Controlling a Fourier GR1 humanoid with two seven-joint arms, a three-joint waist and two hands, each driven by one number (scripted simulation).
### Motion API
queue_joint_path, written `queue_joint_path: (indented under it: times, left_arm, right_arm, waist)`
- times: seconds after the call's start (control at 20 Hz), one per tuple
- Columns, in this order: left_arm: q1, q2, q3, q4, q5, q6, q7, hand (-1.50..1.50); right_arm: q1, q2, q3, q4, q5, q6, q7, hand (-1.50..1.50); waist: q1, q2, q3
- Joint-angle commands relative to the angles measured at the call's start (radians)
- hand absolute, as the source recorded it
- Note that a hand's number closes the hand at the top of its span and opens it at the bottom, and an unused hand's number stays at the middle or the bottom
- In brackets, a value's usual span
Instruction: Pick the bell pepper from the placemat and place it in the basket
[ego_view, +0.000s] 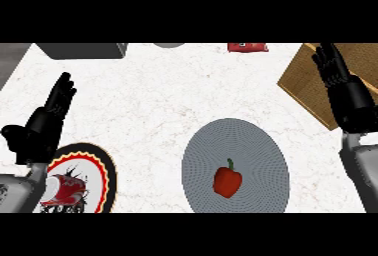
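Lying untouched near the middle of the grey placemat (244, 145): bell pepper (227, 182) | right hand (341, 87) hanging open over the basket (314, 82), fingers straight | left hand (46, 120) resting open at left above a patterned plate (103, 172) | risk: pepper is probably rolling sideways if fingers are closing off-centre, or clipping the basket wall in transit

No words, numbers or brand marks can be read anywhere: the plate (103, 175) at lower left shows only a red, black and white pattern, and the red packet (247, 47) at the counter's far edge shows nothing legible.
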Motion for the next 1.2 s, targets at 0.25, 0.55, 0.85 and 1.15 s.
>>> queue_joint_path:
  times: [0.25, 0.55, 0.85, 1.15]
  left_arm:
    - [0.029, 0.025, 0.006, 0.104, -0.013, -0.019, 0.117, 0.0]
    - [0.034, -0.039, -0.061, 0.109, -0.005, -0.045, 0.152, 0.0]
    - [0.044, -0.02, -0.017, 0.142, 0.011, -0.053, 0.142, 0.0]
    - [0.015, -0.035, -0.031, 0.12, -0.011, -0.025, 0.172, 0.0]
  right_arm:
    - [0.338, 0.258, -0.075, -0.048, -0.265, 0.108, -0.346, 1.5]
    - [0.374, 0.421, 0.264, -0.229, 0.118, -0.26, -0.661, -1.5]
    - [0.556, 0.319, 0.258, -0.276, 0.391, -0.544, -0.417, -1.5]
    - [0.737, 0.061, 0.266, -0.333, 0.631, -0.469, -0.137, -1.5]
  waist:
    - [-0.043, 0.013, -0.003]
    - [-0.014, 0.003, -0.011]
    - [-0.046, 0.0, -0.021]
    - [-0.05, 0.005, -0.025]
